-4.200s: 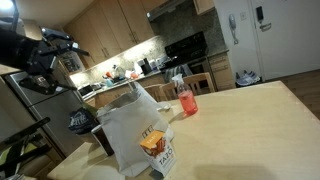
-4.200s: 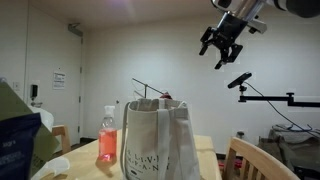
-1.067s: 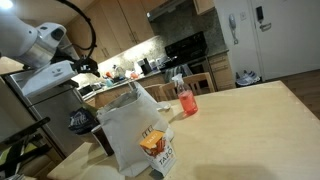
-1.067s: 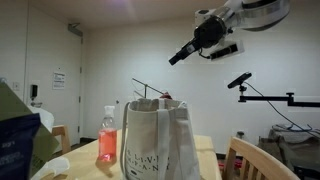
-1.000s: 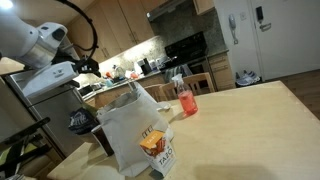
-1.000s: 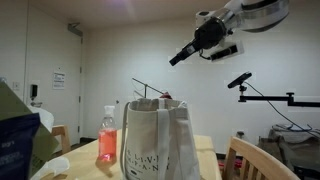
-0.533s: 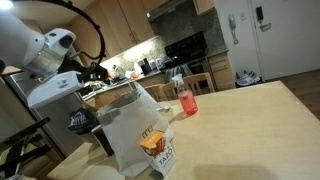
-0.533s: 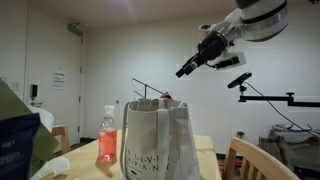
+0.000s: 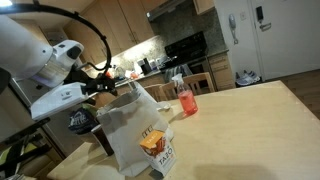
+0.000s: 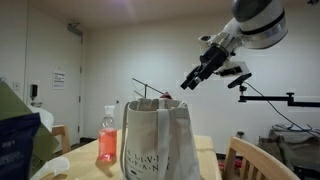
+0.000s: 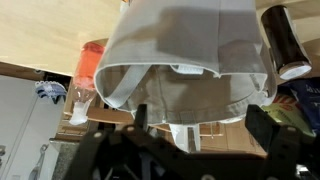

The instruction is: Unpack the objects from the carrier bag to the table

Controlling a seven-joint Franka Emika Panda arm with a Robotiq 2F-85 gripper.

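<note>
Carrier bag [image 9: 140, 135] stands upright on the table [image 9: 245, 125], pink bottle [image 10: 107, 136] and dark mug [image 11: 283, 40] just beside it. Orange box stands in front of bag; bag's dark print too small to read; contents hidden. Claw [image 10: 190, 82] hangs above bag, jaws wide, gripping nothing.

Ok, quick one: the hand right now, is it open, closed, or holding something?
Hand: open, holding nothing, in the air over the carrier bag and not touching it.
</note>
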